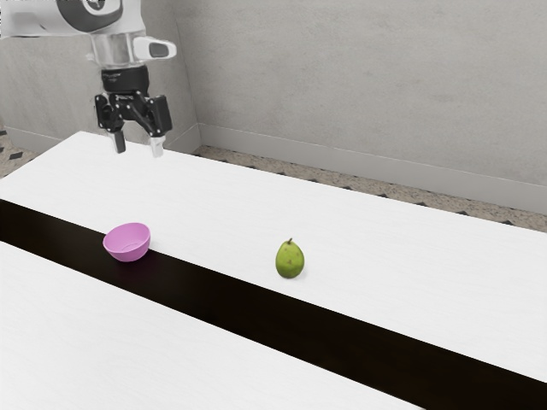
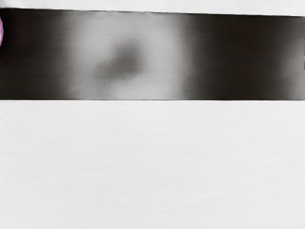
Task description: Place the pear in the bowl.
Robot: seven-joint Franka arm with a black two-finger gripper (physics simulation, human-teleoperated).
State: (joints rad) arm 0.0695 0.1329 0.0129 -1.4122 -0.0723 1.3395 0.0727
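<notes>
Claw (image 1: 138,150) up high, fingers apart — pear (image 1: 290,260) upright between dark band (image 1: 214,299) and wall-side edge of the worktop (image 1: 427,273), so centre above, drop straight, squeeze gently around its belly

The wrist view cuts off the bowl (image 2: 1,32); reflection (image 2: 127,59) blurred.

one pear (image 1: 290,260), one bowl (image 1: 127,243), apparently one table (image 1: 385,248)
</notes>
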